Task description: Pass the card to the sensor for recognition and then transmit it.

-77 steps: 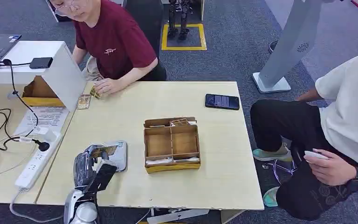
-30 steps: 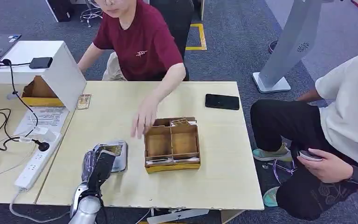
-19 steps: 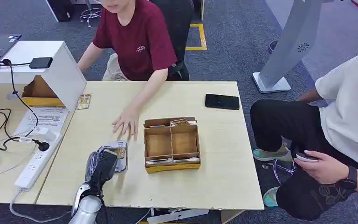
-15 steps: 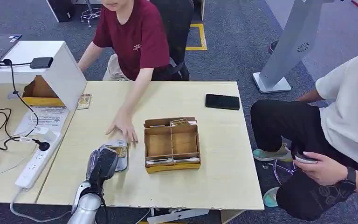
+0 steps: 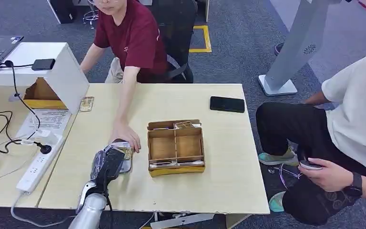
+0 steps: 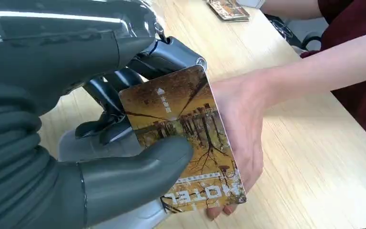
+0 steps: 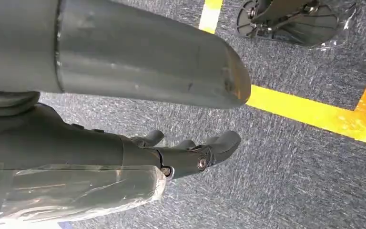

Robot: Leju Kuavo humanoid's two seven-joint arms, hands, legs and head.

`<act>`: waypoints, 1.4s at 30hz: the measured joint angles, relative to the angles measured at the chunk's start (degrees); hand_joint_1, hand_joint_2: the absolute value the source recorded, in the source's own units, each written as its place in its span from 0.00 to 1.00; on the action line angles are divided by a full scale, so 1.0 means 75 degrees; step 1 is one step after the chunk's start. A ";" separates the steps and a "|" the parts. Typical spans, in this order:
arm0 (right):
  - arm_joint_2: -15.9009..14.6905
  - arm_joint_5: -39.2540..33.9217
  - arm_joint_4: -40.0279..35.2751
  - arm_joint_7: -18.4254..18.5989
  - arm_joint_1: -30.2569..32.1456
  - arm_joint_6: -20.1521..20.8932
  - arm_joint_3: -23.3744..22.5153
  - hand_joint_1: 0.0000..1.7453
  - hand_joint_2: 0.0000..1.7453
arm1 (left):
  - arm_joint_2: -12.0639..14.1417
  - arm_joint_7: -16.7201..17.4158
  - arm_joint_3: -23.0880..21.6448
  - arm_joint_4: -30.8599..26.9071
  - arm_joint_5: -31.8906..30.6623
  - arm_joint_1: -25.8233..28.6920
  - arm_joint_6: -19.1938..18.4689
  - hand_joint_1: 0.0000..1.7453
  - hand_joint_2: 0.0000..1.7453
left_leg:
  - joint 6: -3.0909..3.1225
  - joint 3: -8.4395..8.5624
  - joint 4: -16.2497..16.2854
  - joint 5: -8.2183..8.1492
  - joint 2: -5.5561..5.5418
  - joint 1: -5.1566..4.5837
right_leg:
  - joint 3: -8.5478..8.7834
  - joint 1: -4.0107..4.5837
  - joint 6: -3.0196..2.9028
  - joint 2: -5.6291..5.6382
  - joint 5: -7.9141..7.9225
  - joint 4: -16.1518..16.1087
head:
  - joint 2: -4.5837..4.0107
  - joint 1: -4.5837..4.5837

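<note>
Left hand point(image 5: 108, 164): thumb and fingers pinch the card point(image 6: 183, 138) above the grey sensor point(image 6: 83, 145), largely hidden beneath; a person's hand point(image 5: 126, 135) rests by the sensor, behind the card. Head view shows the card small; left wrist view shows "HOTEL" print. Right hand point(image 7: 190, 152): over carpet, fingers loosely extended, holding nothing.

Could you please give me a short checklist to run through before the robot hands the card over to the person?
1. Card held by the left hand: ok, thumb on its face, fingers behind.
2. Card above the sensor: ok.
3. Sensor has read the card: cannot tell.
4. Person's hand at the card: not yet, it rests by the sensor, behind the card.
5. Person's grip firm enough for release: no, not holding the card.
6. Right hand out of the way: ok, hanging over the floor, holding nothing.
</note>
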 joint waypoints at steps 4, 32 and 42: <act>0.0003 0.0047 0.0000 -0.0003 0.0000 0.0023 -0.0027 0.00 0.00 | 0.0012 0.0003 0.0000 0.0207 -0.0020 -0.0092 0.0026 1.00 1.00 | -0.0007 0.0011 -0.0001 0.0004 -0.0003 0.0000 | 0.0012 0.0000 -0.0001 -0.0002 0.0000 0.0000 | 0.0000 -0.0003; 0.0015 0.0335 0.0000 -0.0041 -0.0001 0.0108 -0.0108 0.00 0.00 | 0.0190 -0.0085 0.0370 0.0615 -0.0049 -0.0377 0.0443 1.00 1.00 | -0.0011 0.0021 -0.0006 0.0021 0.0002 0.0003 | 0.0015 0.0001 -0.0009 0.0004 0.0018 0.0002 | 0.0000 -0.0003; 0.0017 0.0367 0.0000 -0.0023 -0.0002 0.0111 -0.0111 0.00 0.00 | 0.0321 -0.0192 0.0731 0.0688 0.0006 -0.0449 0.0396 1.00 1.00 | -0.0016 0.0021 -0.0010 0.0025 0.0001 0.0005 | 0.0013 0.0001 -0.0010 0.0003 0.0019 0.0003 | 0.0000 -0.0003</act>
